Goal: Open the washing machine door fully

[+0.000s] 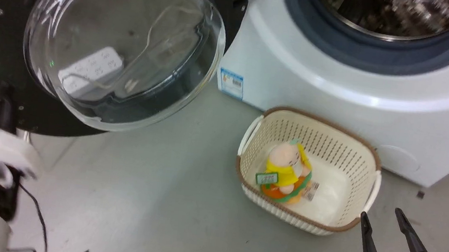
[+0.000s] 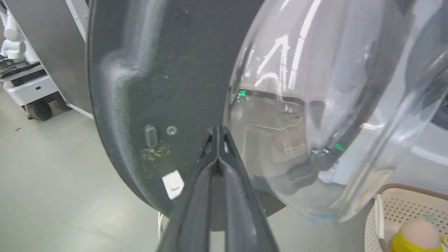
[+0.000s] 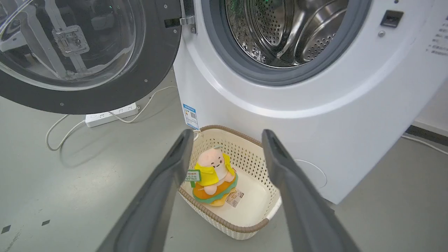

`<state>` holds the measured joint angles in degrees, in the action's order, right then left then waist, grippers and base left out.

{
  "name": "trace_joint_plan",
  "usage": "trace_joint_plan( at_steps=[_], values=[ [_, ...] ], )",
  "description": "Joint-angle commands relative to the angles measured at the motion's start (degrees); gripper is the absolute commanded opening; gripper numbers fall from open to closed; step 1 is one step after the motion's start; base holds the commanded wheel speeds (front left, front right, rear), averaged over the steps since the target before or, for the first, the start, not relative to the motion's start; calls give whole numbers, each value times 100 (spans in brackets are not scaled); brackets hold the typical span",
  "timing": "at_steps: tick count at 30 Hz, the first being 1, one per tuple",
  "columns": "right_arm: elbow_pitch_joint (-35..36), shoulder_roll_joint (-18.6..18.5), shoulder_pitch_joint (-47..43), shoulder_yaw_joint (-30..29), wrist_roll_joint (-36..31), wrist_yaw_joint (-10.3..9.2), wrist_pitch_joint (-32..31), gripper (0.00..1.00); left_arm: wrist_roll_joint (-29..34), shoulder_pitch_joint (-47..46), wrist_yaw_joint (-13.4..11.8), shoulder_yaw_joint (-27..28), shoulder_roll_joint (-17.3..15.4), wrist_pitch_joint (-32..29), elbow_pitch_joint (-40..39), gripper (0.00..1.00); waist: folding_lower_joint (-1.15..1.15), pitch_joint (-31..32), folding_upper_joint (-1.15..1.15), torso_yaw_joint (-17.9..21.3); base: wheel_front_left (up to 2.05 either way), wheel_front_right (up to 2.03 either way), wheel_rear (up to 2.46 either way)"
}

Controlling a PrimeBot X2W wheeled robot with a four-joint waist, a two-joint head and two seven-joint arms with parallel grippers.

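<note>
Washing machine door (image 1: pixel 123 47) hangs swung wide to the left of the white washing machine (image 1: pixel 297 79), its glass bowl turned outward and the drum mouth uncovered; most of the opening looks done, with perhaps a last push to the hinge's stop left; cream basket (image 1: pixel 331 151) sits on the floor before the machine; left pincer (image 2: pixel 217 140), fingers pressed together and empty, points at the door's black inner face; right pincer (image 1: pixel 381 215) is spread, holding nothing.

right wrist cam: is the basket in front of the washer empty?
No, a plush toy in yellow sits inside the cream basket on the floor by the washing machine.
</note>
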<state>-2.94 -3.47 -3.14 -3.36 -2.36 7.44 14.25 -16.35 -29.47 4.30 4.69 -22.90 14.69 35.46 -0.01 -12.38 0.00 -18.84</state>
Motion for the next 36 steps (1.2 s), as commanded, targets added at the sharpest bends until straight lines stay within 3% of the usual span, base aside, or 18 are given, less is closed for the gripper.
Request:
trace_joint_plan(
  at_steps=[1, 10, 14, 24, 25, 26, 27, 36],
  values=[
    [-43, 29, 10, -43, 60, 5, 44, 100, 90, 336, 52, -76, 166, 29, -217, 0, 1, 378, 0, 147, 0, 0, 0],
    [-51, 56, -170, -226, 308, 5, 72, 100, 229, 1942, 99, -468, 1051, 30, -1623, 0, 1, 1366, 0, 749, 0, 0, 0],
    [119, 57, -245, -163, 401, 5, 73, 100, 342, 2621, -21, -646, 1445, 30, -2358, 0, 1, 1562, 0, 1183, 0, 0, 0],
    [164, 58, -462, 36, 534, 5, 74, 100, 720, 3455, -212, -956, 1809, 30, -3010, 0, 1, 1745, 0, 1799, 0, 0, 0],
    [156, 58, -491, 44, 551, 5, 74, 100, 758, 3514, -223, -988, 1825, 30, -2993, 18, 1, 1756, 0, 1824, 0, 0, 0],
    [146, 58, -521, 53, 567, 5, 74, 100, 816, 3560, -242, -1015, 1836, 30, -2981, 49, 1, 1767, 0, 1847, 0, 0, 0],
    [136, 58, -549, 59, 580, 5, 74, 100, 857, 3599, -267, -1031, 1849, 30, -2982, 100, 1, 1773, 0, 1862, 0, 0, 0],
    [-16, 58, -660, -14, 645, 5, 74, 100, 1097, 3801, -317, -1180, 1916, 30, -2888, 100, 1, 1780, 0, 1871, 0, 0, 0]
  ],
)
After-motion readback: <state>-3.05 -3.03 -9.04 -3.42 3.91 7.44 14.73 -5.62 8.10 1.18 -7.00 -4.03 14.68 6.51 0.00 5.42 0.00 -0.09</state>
